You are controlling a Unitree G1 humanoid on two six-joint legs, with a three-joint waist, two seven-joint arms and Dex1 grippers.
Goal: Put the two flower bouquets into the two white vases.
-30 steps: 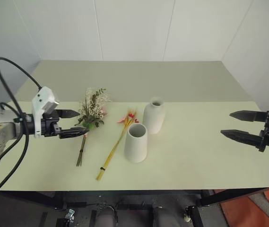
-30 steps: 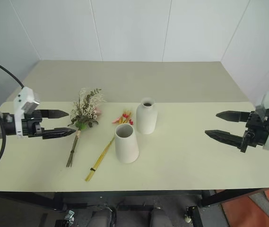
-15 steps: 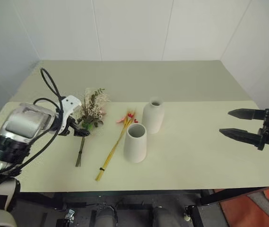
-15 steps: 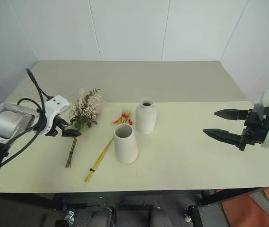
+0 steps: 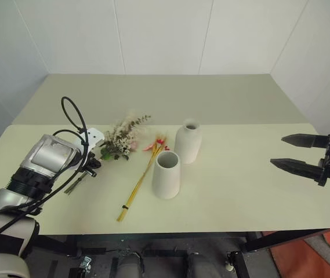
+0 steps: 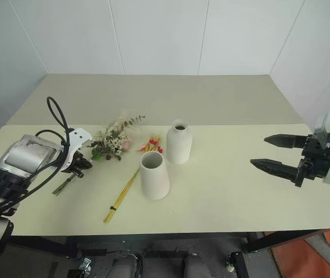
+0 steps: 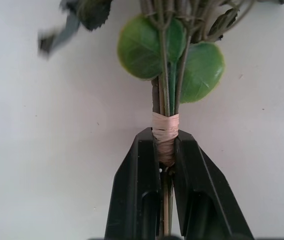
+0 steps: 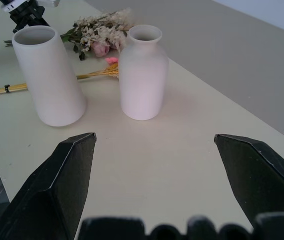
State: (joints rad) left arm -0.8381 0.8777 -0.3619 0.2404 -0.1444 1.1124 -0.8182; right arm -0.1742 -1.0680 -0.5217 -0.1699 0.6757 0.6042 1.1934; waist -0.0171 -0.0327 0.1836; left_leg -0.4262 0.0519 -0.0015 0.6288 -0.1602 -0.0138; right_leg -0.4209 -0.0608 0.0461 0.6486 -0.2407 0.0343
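Silver left arm [image 5: 43, 165] w/ black cables, black jaws, white wrist housings

On the table [image 5: 240, 191]: bushy bouquet [image 5: 121, 139] far left, slim bundle [image 5: 141, 182] beside it, cup vase [image 5: 166, 175] before bottle vase [image 5: 188, 141].

No text, label, brand, number or sign can be read on anything in these views.
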